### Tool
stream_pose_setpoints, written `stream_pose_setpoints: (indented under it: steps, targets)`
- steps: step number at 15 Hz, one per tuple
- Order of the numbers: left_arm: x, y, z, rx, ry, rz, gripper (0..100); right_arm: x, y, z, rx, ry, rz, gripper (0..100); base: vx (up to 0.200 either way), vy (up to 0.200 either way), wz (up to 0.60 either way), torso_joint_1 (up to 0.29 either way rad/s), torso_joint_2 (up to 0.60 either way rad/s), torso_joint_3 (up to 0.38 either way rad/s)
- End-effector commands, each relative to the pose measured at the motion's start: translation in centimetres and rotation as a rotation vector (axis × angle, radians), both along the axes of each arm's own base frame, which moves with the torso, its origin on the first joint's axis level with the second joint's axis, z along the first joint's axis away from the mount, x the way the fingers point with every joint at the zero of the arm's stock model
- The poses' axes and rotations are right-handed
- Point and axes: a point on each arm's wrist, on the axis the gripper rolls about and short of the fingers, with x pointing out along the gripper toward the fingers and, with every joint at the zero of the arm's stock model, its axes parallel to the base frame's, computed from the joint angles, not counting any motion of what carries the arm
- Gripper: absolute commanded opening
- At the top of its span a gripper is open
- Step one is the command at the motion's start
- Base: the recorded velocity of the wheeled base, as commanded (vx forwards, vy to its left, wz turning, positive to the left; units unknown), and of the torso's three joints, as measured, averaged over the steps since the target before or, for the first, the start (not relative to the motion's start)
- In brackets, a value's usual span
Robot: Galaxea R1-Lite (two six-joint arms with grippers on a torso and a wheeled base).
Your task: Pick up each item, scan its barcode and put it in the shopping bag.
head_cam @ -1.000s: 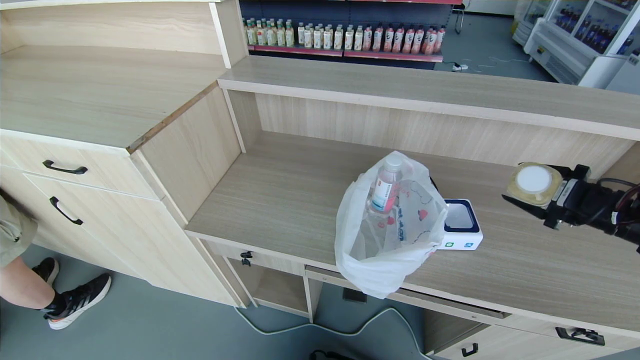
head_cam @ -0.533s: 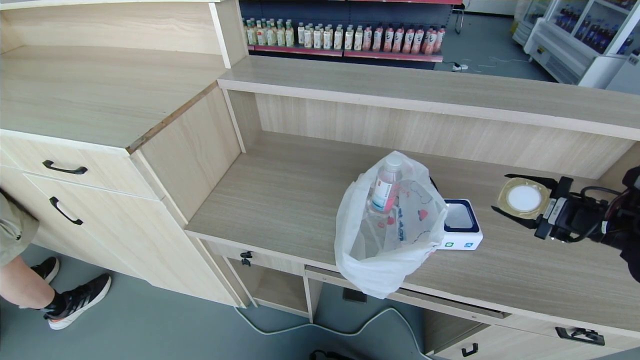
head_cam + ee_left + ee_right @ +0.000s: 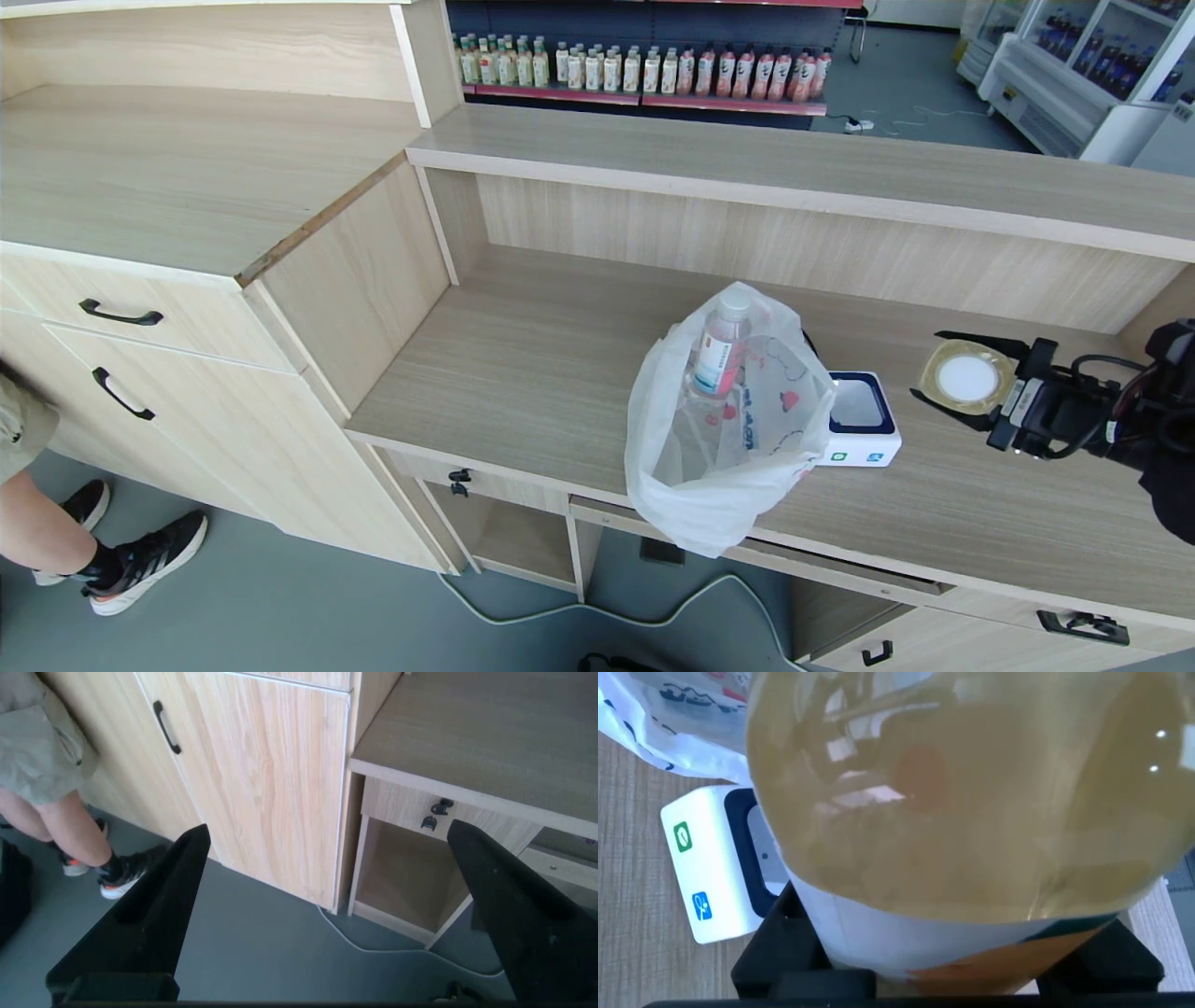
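Drinks shelves (image 3: 644,70) line the shop behind a pale wooden checkout worktop (image 3: 560,373), where a white shopping bag (image 3: 738,439) sags over the front edge with a clear bottle (image 3: 721,350) standing upright inside it. The scanner (image 3: 864,420) touches the bag's right side. Further toward the worktop's right end, the right hand (image 3: 929,366) is clenched around an amber bottle (image 3: 967,377) with a white cap, close to the scanner but not over it. The left hand (image 3: 327,833) hangs released, fingers spread, over the floor in front of the cabinets.

Several things could go wrong. Whether the barcode faces the scanner window cannot be told, so the read could fail. The round bottle may twist or slip in the grip if it is tilted. The bag is the larger worry – its mouth is slack and it overhangs the front edge, so a clumsy drop could topple the bottle inside or drag the bag off the worktop.
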Motion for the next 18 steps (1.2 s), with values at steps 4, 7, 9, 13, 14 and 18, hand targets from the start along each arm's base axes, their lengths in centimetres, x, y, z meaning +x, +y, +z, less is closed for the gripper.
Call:
stream_pose_setpoints:
  steps: [4, 7, 9, 13, 14, 18]
  targets:
    - [0.0, 0.0, 0.0, 0.0, -0.001, 0.0, 100, 0.2, 0.5, -0.3, 0.001, 0.003, 0.016, 0, 0.0, 0.0, 0.0, 0.0, 0.0, 0.0]
    - [0.0, 0.0, 0.0, 0.0, -0.001, -0.001, 100, 0.6, 0.5, -0.6, 0.002, -0.002, 0.019, 0, 0.0, 0.0, 0.0, 0.0, 0.0, 0.0]
    - [0.0, 0.0, 0.0, 0.0, -0.001, 0.0, 100, 0.8, 0.8, -0.8, 0.003, -0.004, 0.03, 0, 0.0, 0.0, 0.0, 0.0, 0.0, 0.0]
    - [0.0, 0.0, 0.0, 0.0, -0.001, 0.0, 100, 1.3, 1.7, -1.6, 0.005, 0.009, 0.059, 0, 0.0, 0.0, 0.0, 0.0, 0.0, 0.0]
    - [0.0, 0.0, 0.0, 0.0, -0.001, -0.001, 100, 1.3, 1.8, -1.8, 0.007, 0.013, 0.062, 0, 0.0, 0.0, 0.0, 0.0, 0.0, 0.0]
    - [0.0, 0.0, 0.0, 0.0, -0.001, 0.0, 100, 1.8, 2.7, -2.2, 0.005, 0.005, 0.089, 0, 0.0, 0.0, 0.0, 0.0, 0.0, 0.0]
